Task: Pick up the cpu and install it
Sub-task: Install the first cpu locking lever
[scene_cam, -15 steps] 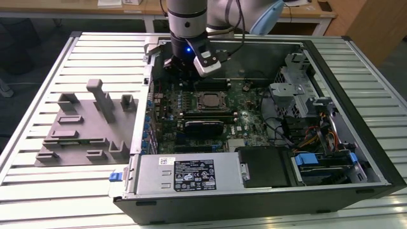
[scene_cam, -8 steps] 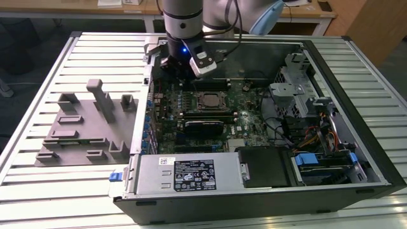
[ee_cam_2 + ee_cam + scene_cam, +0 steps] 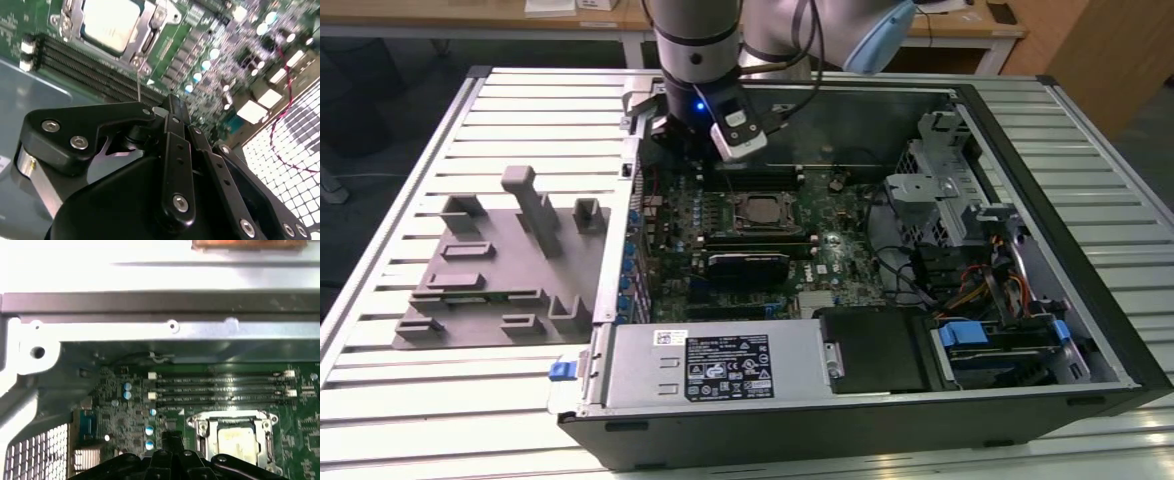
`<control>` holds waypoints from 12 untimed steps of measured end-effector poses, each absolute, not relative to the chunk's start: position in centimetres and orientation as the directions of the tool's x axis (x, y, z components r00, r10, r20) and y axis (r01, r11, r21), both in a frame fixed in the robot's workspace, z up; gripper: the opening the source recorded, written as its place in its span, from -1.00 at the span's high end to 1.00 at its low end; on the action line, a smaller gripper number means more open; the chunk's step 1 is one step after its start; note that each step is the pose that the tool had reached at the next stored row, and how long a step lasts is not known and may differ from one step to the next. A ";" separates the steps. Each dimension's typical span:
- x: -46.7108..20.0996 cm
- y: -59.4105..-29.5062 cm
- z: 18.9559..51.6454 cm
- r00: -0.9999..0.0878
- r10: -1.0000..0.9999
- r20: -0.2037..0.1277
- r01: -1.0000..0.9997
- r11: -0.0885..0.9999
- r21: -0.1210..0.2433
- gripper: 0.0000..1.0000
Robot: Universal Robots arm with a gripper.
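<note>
Here we see the cpu (image 3: 758, 210) lying flat in its socket on the board (image 3: 674, 240), inside the open case (image 3: 1067, 170) that rests on the table (image 3: 400, 400). In both wrist views its silver top sits within the socket's metal frame (image 3: 202, 427), and the frame lies just beside the dark memory slots (image 3: 220, 388).

The gripper (image 3: 171, 102) hangs over the board near the socket, apart from the cpu and not touching it. Its black fingers (image 3: 175, 160) are pressed together at the tips, and we see nothing held between them. In the exterior view the arm (image 3: 694, 40) comes down over the far part of the case, beyond the memory slots from the cpu.

A silver power supply (image 3: 720, 365) lies along the near side of the case. On the exterior view's left a grey moulded fixture (image 3: 480, 270) rests on the table, beside the case.
</note>
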State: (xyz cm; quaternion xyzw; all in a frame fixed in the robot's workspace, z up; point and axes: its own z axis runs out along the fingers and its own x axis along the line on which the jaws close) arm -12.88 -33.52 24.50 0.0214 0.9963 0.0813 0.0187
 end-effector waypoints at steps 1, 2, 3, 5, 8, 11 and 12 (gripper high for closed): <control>-12.9 -33.5 24.5 -0.998 0.046 -0.033 0.040 0.984 0.175 0.79; -13.0 -33.5 24.5 -0.998 0.046 -0.032 0.040 0.982 0.186 0.79; -13.0 -33.5 24.5 -0.998 0.047 -0.032 0.040 0.980 0.195 0.79; -13.0 -33.5 24.5 -0.998 0.047 -0.031 0.040 0.977 0.211 0.79; -13.0 -33.5 24.5 -0.998 0.048 -0.030 0.040 0.971 0.237 0.79; -13.0 -33.5 24.5 -0.998 0.049 -0.029 0.040 0.964 0.262 0.79; -13.0 -33.5 24.5 -0.998 0.049 -0.029 0.040 0.964 0.265 0.79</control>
